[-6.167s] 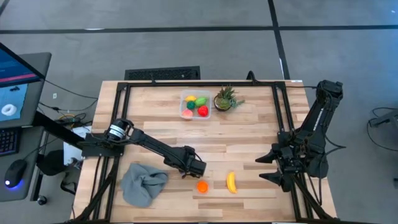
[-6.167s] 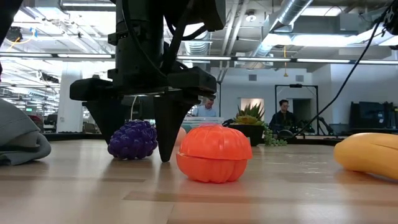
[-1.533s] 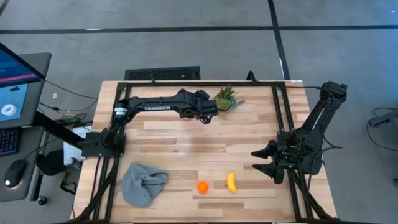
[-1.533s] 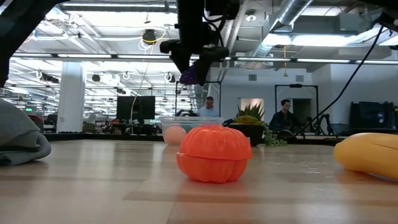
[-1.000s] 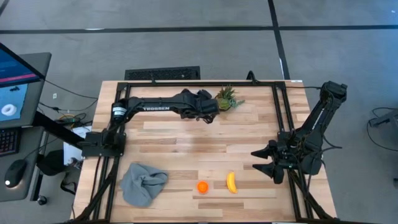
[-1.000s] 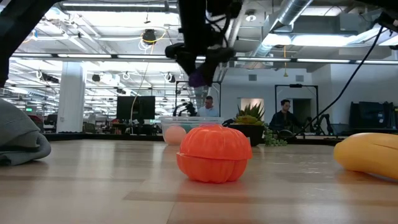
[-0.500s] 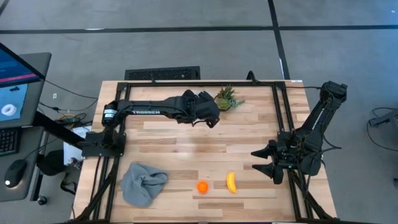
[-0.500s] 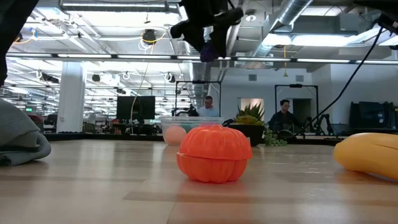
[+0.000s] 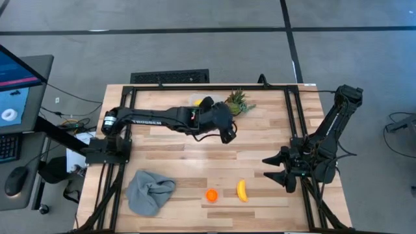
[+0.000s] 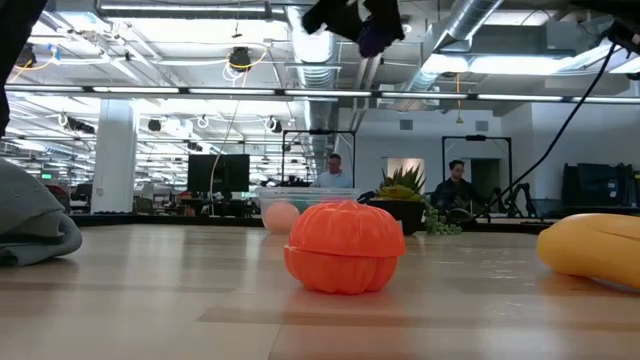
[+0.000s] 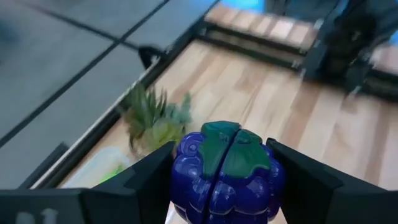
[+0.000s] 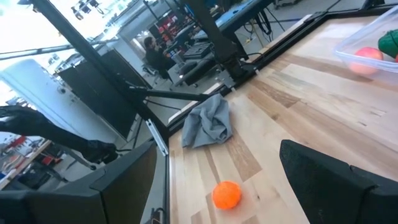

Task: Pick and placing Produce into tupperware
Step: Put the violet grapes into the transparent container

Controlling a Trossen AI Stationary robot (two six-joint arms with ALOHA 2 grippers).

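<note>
The left pincer is clamped on a purple bunch of grapes, carried in the air above the desk near its far edge, just beside the potted plant. The tupperware sits at the far edge beside the plant, mostly hidden under the left arm from above, with red and green produce inside. The right pincer hangs with jaws wide near the right edge. A toy pumpkin, a banana and a grey cloth lie along the near edge.

Grey cloth crumpled at front left; potted plant at back edge, pot possibly dark.
</note>
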